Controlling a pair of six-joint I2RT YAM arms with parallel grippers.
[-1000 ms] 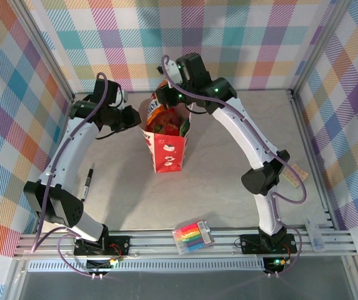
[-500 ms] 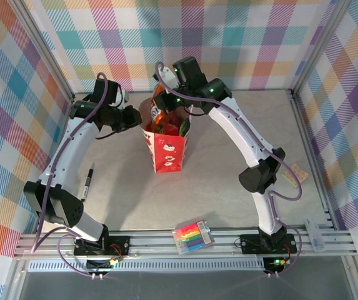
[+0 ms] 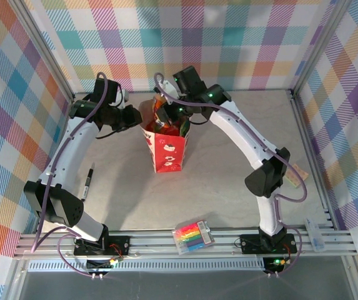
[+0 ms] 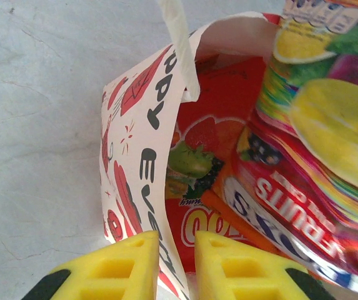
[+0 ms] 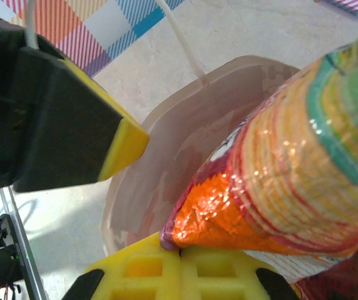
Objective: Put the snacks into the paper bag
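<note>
Nearest the arm bases, a clear marker pack (image 3: 193,236) lies at the front edge of the table (image 3: 228,181). A black pen (image 3: 89,181) lies further in on the left. Mid-table stands the paper bag (image 3: 166,153), upright and open-mouthed, with a red strawberry-print pouch (image 4: 213,140) inside. The left gripper (image 4: 175,264) has the top of the bag's left wall loosely between partly open fingers. Beyond it, the right gripper (image 5: 180,270) is clamped fully on a corner of the orange pouch (image 5: 278,181), which hangs at the bag's open mouth.
</note>
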